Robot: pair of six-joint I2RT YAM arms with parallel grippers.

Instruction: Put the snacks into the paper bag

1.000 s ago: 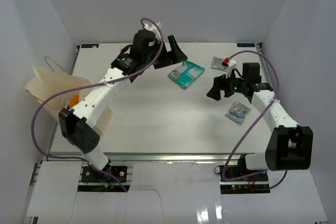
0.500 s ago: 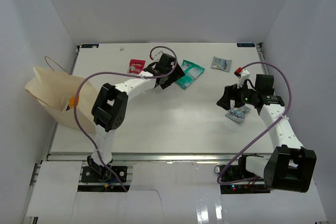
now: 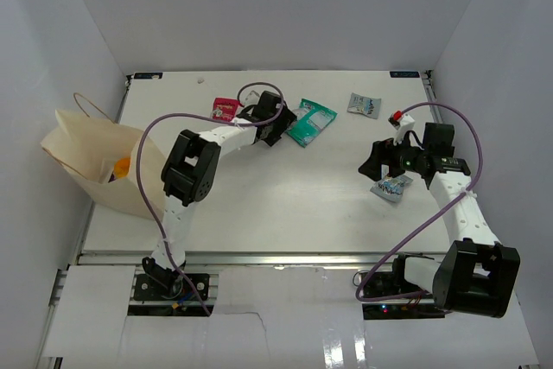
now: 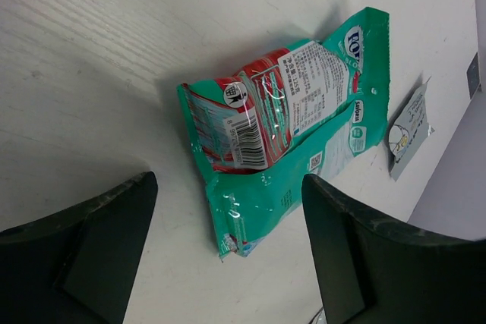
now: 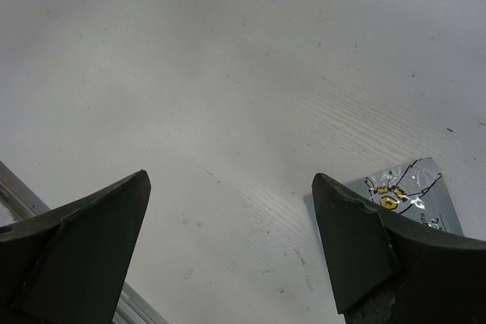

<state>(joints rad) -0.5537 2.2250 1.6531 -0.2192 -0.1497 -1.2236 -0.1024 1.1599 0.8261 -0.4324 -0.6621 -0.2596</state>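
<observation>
The cream paper bag (image 3: 91,157) stands at the table's left edge, with an orange packet (image 3: 123,164) showing inside. A teal-and-white packet (image 3: 313,122) (image 4: 292,123) lies flat at the back. My left gripper (image 3: 282,129) (image 4: 228,252) is low at its left end, open, the packet's near corner between the fingers. A small red packet (image 3: 225,109) lies just left of that arm. One silver-blue packet (image 3: 364,104) (image 4: 408,128) lies at the back right. Another silver-blue packet (image 3: 391,186) (image 5: 410,193) lies beside my open right gripper (image 3: 374,163) (image 5: 228,244), just outside its right finger (image 5: 364,252).
White walls close in the table on the left, back and right. The left arm's purple cable (image 3: 151,140) loops past the bag's mouth. A metal rail (image 3: 259,257) runs along the near table edge.
My left arm swung down from the back wall onto the teal packet, uncovering the red packet. My right gripper shifted right and nearer, ending beside the silver-blue packet.
</observation>
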